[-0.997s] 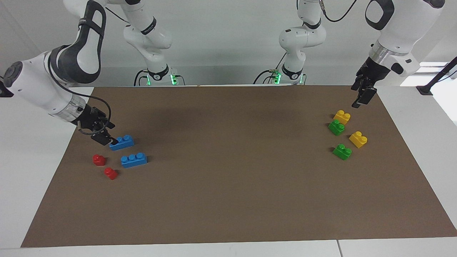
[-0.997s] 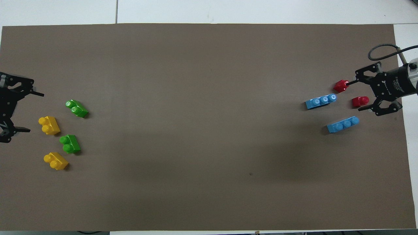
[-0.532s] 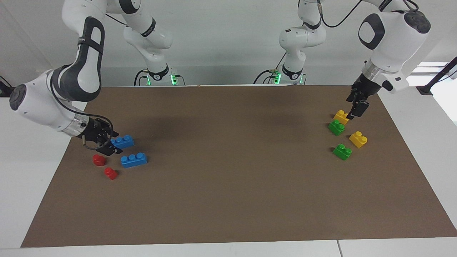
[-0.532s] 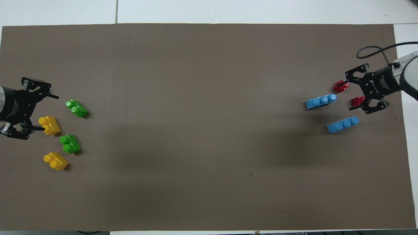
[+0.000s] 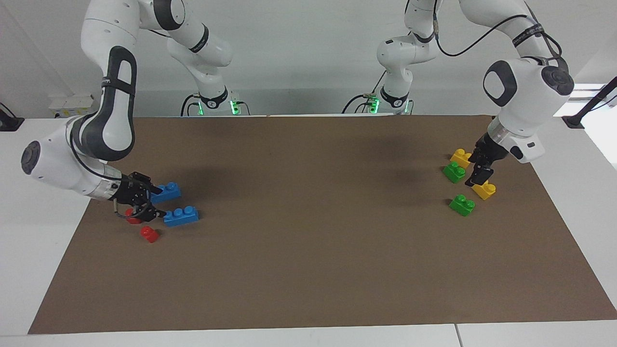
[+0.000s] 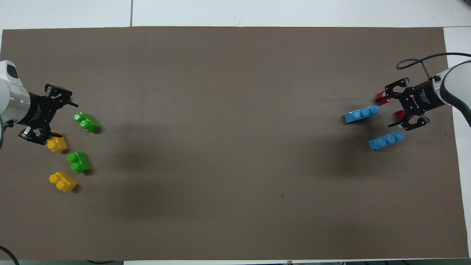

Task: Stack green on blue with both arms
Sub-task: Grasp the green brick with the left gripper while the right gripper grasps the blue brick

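Two green bricks lie toward the left arm's end of the brown mat: one nearer the robots, one farther. Two long blue bricks lie toward the right arm's end, one nearer and one farther. My left gripper hangs open and high over a yellow brick, beside the green bricks and holding nothing. My right gripper is open and low, at the ends of the two blue bricks and touching neither.
A second yellow brick lies nearest the robots in the green group. Two small red bricks sit by the blue ones, one in the open and one partly hidden under the right gripper. The brown mat covers the table.
Both grippers moved down and out from the mat's ends. The left came down toward the yellow and green bricks. The right came down by the ends of the blue bricks. No brick moved.
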Controlling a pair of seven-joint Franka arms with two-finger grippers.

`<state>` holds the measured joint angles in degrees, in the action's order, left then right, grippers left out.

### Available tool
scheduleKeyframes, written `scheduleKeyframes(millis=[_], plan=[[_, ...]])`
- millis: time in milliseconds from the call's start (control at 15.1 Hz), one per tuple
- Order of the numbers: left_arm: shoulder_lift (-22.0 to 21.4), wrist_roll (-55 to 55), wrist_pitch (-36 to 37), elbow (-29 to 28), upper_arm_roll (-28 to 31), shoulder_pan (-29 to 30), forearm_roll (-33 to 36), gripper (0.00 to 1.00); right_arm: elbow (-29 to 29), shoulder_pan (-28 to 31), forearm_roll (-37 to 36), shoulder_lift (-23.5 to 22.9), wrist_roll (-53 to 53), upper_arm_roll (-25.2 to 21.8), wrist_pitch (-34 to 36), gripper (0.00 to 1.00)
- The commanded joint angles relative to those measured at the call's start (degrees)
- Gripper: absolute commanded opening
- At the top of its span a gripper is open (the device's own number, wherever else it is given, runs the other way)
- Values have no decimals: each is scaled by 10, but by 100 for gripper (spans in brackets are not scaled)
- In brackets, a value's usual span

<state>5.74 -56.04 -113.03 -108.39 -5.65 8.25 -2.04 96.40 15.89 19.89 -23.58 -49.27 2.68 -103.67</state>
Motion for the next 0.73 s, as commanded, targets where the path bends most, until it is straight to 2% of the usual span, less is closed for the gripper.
scheduleKeyframes(millis=[0, 199, 664], plan=[[33, 33, -36, 7, -1, 11, 16, 100, 18, 6, 16, -2, 6, 7, -23, 94], [53, 77, -63, 6, 0, 28, 16, 100, 21, 5, 22, -4, 17, 7, -31, 94], [102, 84, -119, 6, 0, 32, 31, 100, 19, -1, 21, -20, 23, 7, -67, 94]])
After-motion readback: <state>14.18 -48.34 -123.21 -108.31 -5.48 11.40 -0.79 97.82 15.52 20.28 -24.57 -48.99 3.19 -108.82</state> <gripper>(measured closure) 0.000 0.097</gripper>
